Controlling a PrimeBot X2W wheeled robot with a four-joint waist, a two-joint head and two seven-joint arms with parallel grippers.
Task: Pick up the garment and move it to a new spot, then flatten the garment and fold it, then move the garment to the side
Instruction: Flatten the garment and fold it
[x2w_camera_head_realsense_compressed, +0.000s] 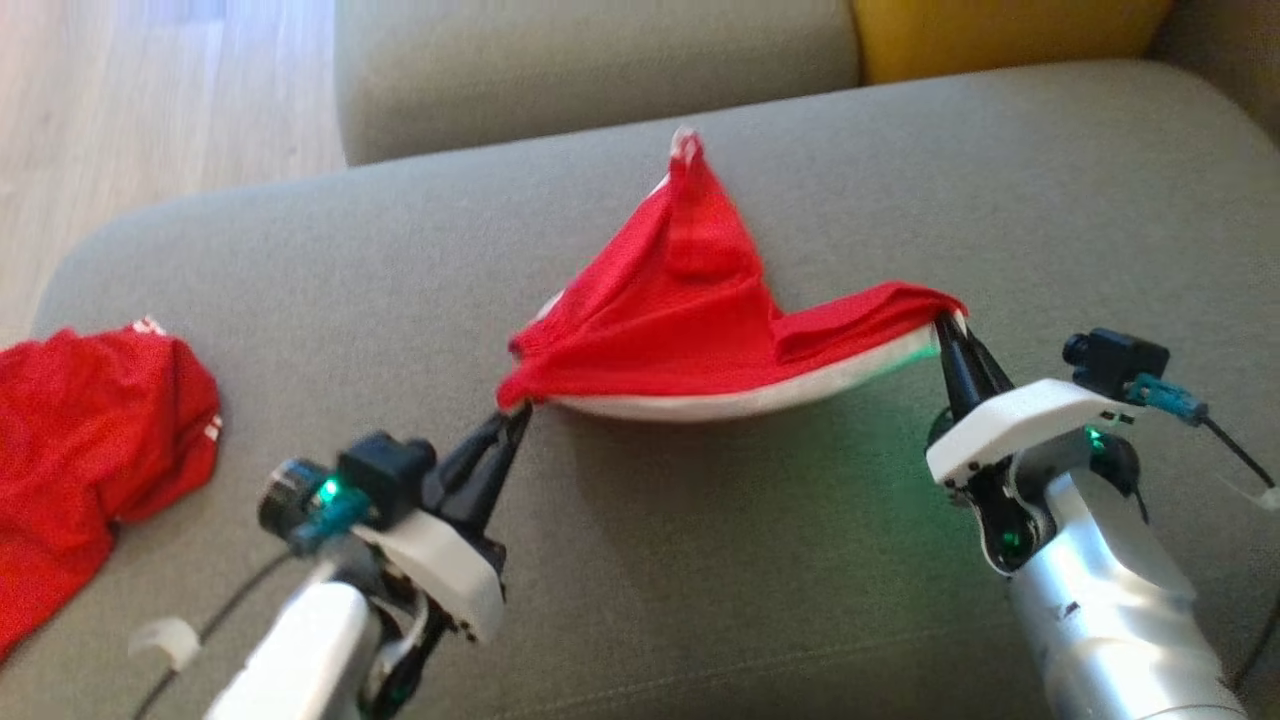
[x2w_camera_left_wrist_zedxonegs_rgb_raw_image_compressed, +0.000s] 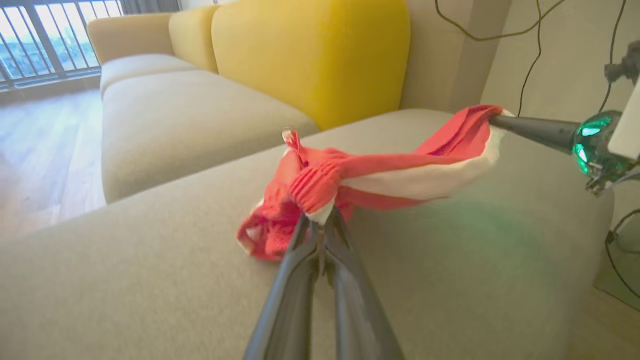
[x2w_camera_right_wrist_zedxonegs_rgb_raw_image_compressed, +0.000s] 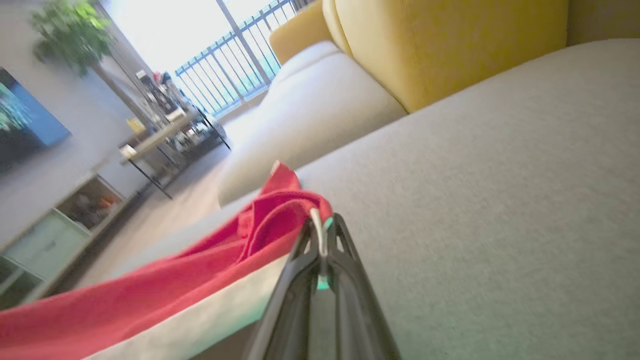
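The left gripper (x2w_camera_left_wrist_zedxonegs_rgb_raw_image_compressed: 320, 223) pinches a bunched end of the red-and-white garment (x2w_camera_left_wrist_zedxonegs_rgb_raw_image_compressed: 400, 180), in front and to the left of the yellow cushion (x2w_camera_left_wrist_zedxonegs_rgb_raw_image_compressed: 310, 55). In front of the cushion, the right gripper (x2w_camera_left_wrist_zedxonegs_rgb_raw_image_compressed: 495, 121) clamps the other end — the cloth sags between them over the grey seat (x2w_camera_left_wrist_zedxonegs_rgb_raw_image_compressed: 150, 270).

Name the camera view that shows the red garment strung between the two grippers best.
The head view: the garment shows whole, its white edge stretched from the left gripper to the right gripper. The left wrist view sees it end-on and bunched; the right wrist view cuts it off at the frame's edge.
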